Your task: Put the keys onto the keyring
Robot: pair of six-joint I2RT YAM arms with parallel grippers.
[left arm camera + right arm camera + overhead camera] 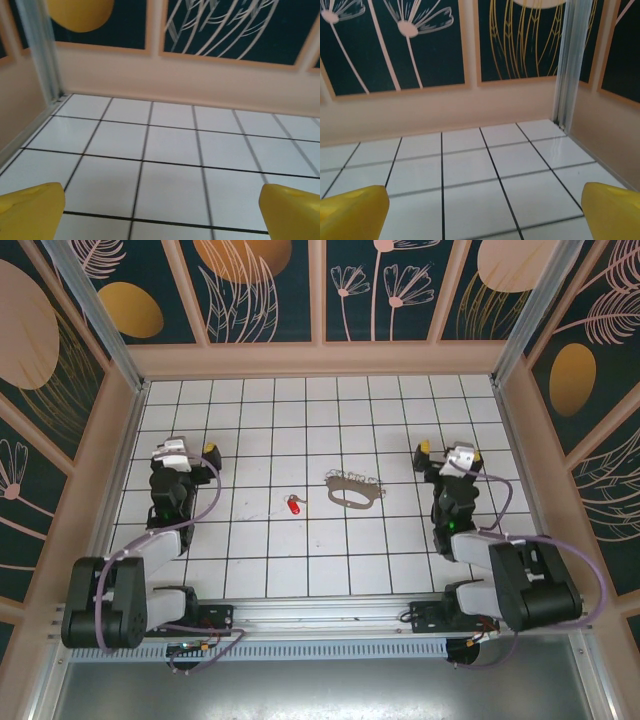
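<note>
The keys (294, 505), a tiny red-headed piece with a thin metal part, lie on the white tiled floor left of centre. Just to their right lies the keyring (353, 491), a pale oval loop with a bumpy chain along its far side. My left gripper (188, 452) is moving at the left, well away from the keys, and is open. My right gripper (447, 452) is right of the keyring, also open. In the left wrist view the left gripper (165, 210) has bare tiles between its yellow fingertips (35, 210). The right gripper (485, 212) likewise holds nothing between its yellow fingertips (355, 212).
Low peach walls (320, 360) with dark floral panels enclose the tiled floor (320, 550) on three sides. An aluminium post (572, 60) stands in the far right corner, and another post (37, 50) in the far left corner. Both arm bases sit on the near rail (320, 625).
</note>
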